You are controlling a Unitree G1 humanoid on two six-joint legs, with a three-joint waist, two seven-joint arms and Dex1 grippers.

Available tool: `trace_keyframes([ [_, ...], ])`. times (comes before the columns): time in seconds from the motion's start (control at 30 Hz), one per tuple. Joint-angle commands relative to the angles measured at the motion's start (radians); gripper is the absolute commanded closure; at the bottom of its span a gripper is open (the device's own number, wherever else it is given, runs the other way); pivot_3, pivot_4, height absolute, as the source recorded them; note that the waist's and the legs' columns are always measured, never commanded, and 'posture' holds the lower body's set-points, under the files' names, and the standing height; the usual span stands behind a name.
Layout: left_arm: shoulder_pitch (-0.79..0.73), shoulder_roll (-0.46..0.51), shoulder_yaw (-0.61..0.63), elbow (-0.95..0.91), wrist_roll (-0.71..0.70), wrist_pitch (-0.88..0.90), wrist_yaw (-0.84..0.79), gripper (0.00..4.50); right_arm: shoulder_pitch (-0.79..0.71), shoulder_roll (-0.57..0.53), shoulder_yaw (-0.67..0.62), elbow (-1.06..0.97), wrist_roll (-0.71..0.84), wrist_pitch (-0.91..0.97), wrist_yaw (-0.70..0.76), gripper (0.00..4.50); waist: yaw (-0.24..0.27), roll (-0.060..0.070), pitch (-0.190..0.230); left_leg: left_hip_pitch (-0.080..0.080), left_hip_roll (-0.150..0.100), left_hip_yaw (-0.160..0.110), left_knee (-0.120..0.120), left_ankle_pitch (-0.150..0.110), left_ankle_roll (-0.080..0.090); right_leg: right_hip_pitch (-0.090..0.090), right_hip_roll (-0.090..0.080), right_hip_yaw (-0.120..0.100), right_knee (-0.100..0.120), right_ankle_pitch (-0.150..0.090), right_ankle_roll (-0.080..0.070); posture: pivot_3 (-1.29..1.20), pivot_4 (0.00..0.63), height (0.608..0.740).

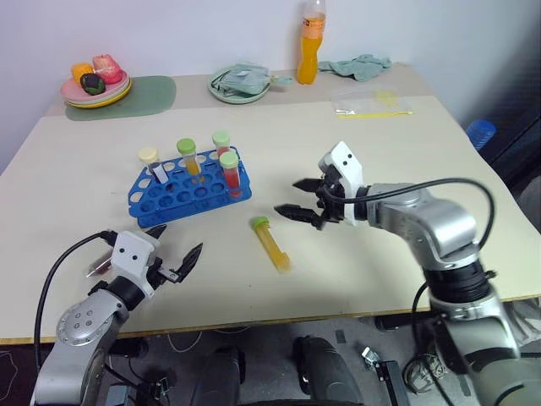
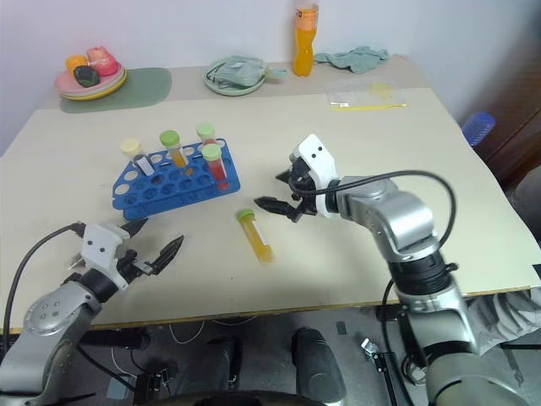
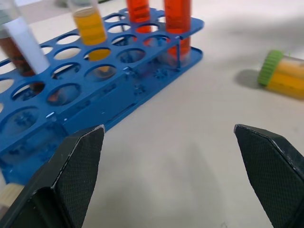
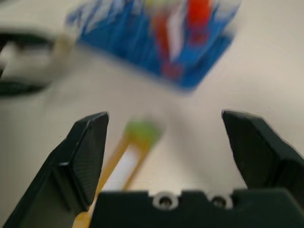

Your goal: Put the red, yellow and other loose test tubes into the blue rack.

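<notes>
The blue rack (image 1: 173, 205) stands left of centre on the table with several capped tubes upright in it: one with a cream cap (image 1: 149, 157), the others green-capped with orange or red liquid. A loose test tube (image 1: 272, 245) with yellow liquid and a green cap lies flat on the table just right of the rack. My right gripper (image 1: 289, 198) hovers open and empty just right of the tube's cap end, pointing toward the rack. Near the front edge, my left gripper (image 1: 176, 245) is open and empty, facing the rack (image 3: 95, 90), with the yellow tube (image 3: 285, 76) off to one side.
At the back stand a tall orange drink bottle (image 1: 311, 42), a green plate (image 1: 221, 93) holding a cloth, stacked pink plates (image 1: 72, 91) with toy food, a green mat (image 1: 148, 93), a clear bag (image 1: 372, 103) and a teal cloth (image 1: 363, 65).
</notes>
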Motion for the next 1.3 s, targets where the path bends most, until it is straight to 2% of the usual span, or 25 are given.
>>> trace_keyframes([
  [0.03, -0.009, 0.022, -0.011, 0.019, 0.011, -0.038, -0.045, 0.00, -0.104, 0.048, -0.003, -0.018, 0.075, 0.294, -0.076, 0.30, 0.003, 0.000, 0.000, 0.000, 0.000, 0.000, 0.000, 0.000, 0.000, 0.000, 0.000, 0.000, 0.000, 0.000, 0.000, 0.00, 0.150, 0.740],
  [0.17, -0.028, 0.020, -0.035, 0.034, 0.021, -0.046, -0.061, 0.00, -0.189, 0.053, 0.063, 0.148, 0.237, 0.315, -0.260, 0.30, 0.010, -0.001, -0.001, -0.002, -0.001, 0.000, 0.001, 0.000, 0.000, 0.001, -0.001, -0.001, -0.001, 0.000, 0.000, 0.00, 0.150, 0.740],
  [0.27, -0.035, 0.013, -0.048, 0.031, 0.028, -0.042, -0.055, 0.00, -0.254, 0.069, 0.112, 0.294, 0.420, 0.315, -0.452, 0.30, 0.006, -0.001, -0.001, -0.003, -0.002, 0.001, 0.001, 0.000, 0.000, 0.000, -0.003, 0.000, -0.003, 0.000, 0.000, 0.00, 0.150, 0.740],
  [0.53, 0.014, -0.004, -0.053, -0.029, 0.023, -0.031, -0.040, 0.00, -0.338, 0.173, 0.143, 0.554, 0.808, 0.315, -0.906, 0.30, 0.003, -0.001, 0.000, -0.004, 0.000, 0.000, 0.000, 0.000, 0.001, -0.002, -0.001, 0.000, -0.001, 0.000, 0.001, 0.00, 0.150, 0.740],
  [0.7, 0.026, -0.012, -0.063, -0.046, 0.025, -0.028, -0.025, 0.00, -0.345, 0.238, 0.123, 0.666, 0.931, 0.315, -1.150, 0.30, 0.003, -0.001, -0.001, -0.013, 0.000, 0.000, 0.004, 0.000, 0.001, -0.009, -0.001, -0.001, 0.001, 0.001, 0.001, 0.00, 0.150, 0.740],
  [0.8, 0.029, -0.016, -0.065, -0.054, 0.026, -0.025, -0.017, 0.00, -0.330, 0.278, 0.078, 0.705, 0.934, 0.315, -1.273, 1.10, 0.003, -0.001, -0.001, -0.017, 0.000, 0.000, 0.007, 0.000, 0.001, -0.015, -0.001, -0.001, 0.005, 0.001, 0.001, 0.00, 0.150, 0.740],
  [0.93, 0.032, -0.014, -0.065, -0.056, 0.024, -0.025, -0.014, 0.00, -0.323, 0.306, 0.040, 0.709, 0.964, 0.315, -1.377, 3.17, 0.003, -0.001, -0.001, -0.018, -0.001, 0.000, 0.012, -0.001, 0.002, -0.015, -0.001, -0.001, 0.010, 0.000, 0.001, 0.00, 0.150, 0.740],
  [0.97, 0.033, -0.013, -0.065, -0.057, 0.023, -0.025, -0.014, 0.00, -0.324, 0.307, 0.039, 0.703, 0.979, 0.315, -1.390, 3.66, 0.003, -0.001, -0.001, -0.018, -0.001, 0.000, 0.013, -0.001, 0.002, -0.015, -0.001, -0.001, 0.011, 0.000, 0.001, 0.00, 0.150, 0.740],
  [1.0, 0.034, -0.012, -0.063, -0.057, 0.023, -0.025, -0.014, 0.00, -0.327, 0.303, 0.042, 0.690, 1.005, 0.315, -1.394, 3.79, 0.003, 0.000, -0.001, -0.018, 0.000, 0.000, 0.014, -0.001, 0.002, -0.015, 0.000, -0.001, 0.012, 0.000, 0.001, 0.00, 0.150, 0.740],
  [1.07, 0.036, -0.009, -0.059, -0.056, 0.022, -0.026, -0.014, 0.00, -0.325, 0.296, 0.029, 0.640, 1.061, 0.315, -1.378, 3.79, 0.002, 0.000, 0.000, -0.017, 0.000, 0.000, 0.014, -0.001, 0.002, -0.015, 0.000, -0.001, 0.012, 0.000, 0.001, 0.00, 0.150, 0.740],
  [1.13, 0.039, -0.005, -0.048, -0.053, 0.022, -0.030, -0.014, 0.00, -0.298, 0.283, 0.010, 0.479, 1.049, 0.315, -1.254, 3.79, 0.003, 0.000, 0.000, -0.018, 0.000, 0.000, 0.014, -0.001, 0.002, -0.015, 0.000, -0.001, 0.012, 0.000, 0.001, 0.00, 0.150, 0.740],
  [1.2, 0.045, -0.003, -0.028, -0.048, 0.020, -0.034, -0.011, 0.00, -0.261, 0.257, 0.015, 0.293, 0.947, 0.222, -1.072, 3.79, 0.004, 0.000, 0.000, -0.018, 0.000, -0.001, 0.014, -0.001, 0.003, -0.015, 0.000, -0.001, 0.012, 0.000, 0.001, 0.00, 0.150, 0.740],
  [1.3, 0.052, -0.009, 0.017, -0.029, 0.000, -0.038, -0.004, 0.00, -0.208, 0.214, 0.132, 0.143, 0.635, -0.132, -0.705, 3.79, 0.003, -0.001, -0.001, -0.018, 0.000, -0.001, 0.014, -0.002, 0.003, -0.015, 0.000, -0.001, 0.012, -0.001, 0.002, 0.00, 0.150, 0.740],
])
